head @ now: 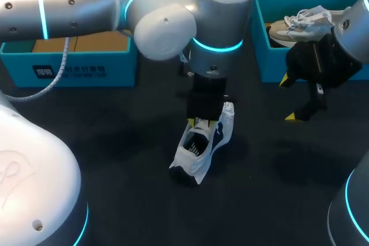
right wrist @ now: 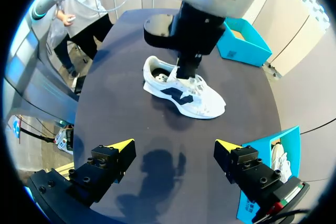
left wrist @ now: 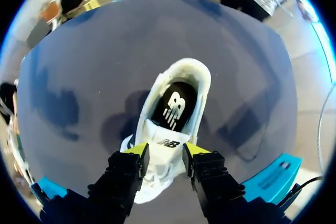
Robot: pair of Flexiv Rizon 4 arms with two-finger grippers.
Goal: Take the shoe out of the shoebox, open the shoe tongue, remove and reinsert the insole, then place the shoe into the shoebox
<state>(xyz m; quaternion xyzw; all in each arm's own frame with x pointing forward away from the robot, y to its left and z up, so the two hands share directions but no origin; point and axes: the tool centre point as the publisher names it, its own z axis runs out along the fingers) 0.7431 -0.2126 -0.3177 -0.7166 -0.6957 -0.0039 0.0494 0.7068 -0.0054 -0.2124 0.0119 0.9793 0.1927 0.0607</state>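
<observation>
A white shoe (head: 199, 148) with dark side marks lies on the dark table near the middle, outside the boxes. Its black insole (left wrist: 176, 106) shows inside the opening. My left gripper (left wrist: 166, 150) hangs right over the shoe's lace area with the white tongue (left wrist: 165, 142) between its parted yellow tips; it looks open. From the right wrist view the left arm stands on the shoe (right wrist: 184, 90). My right gripper (right wrist: 173, 145) is wide open and holds nothing, well off to the right of the shoe (head: 290, 98).
A blue shoebox (head: 266, 56) at the back right holds a second pale shoe (head: 294, 24). Another blue box (head: 69, 67) with a brown inside stands at the back left. Dark tabletop surrounds the shoe.
</observation>
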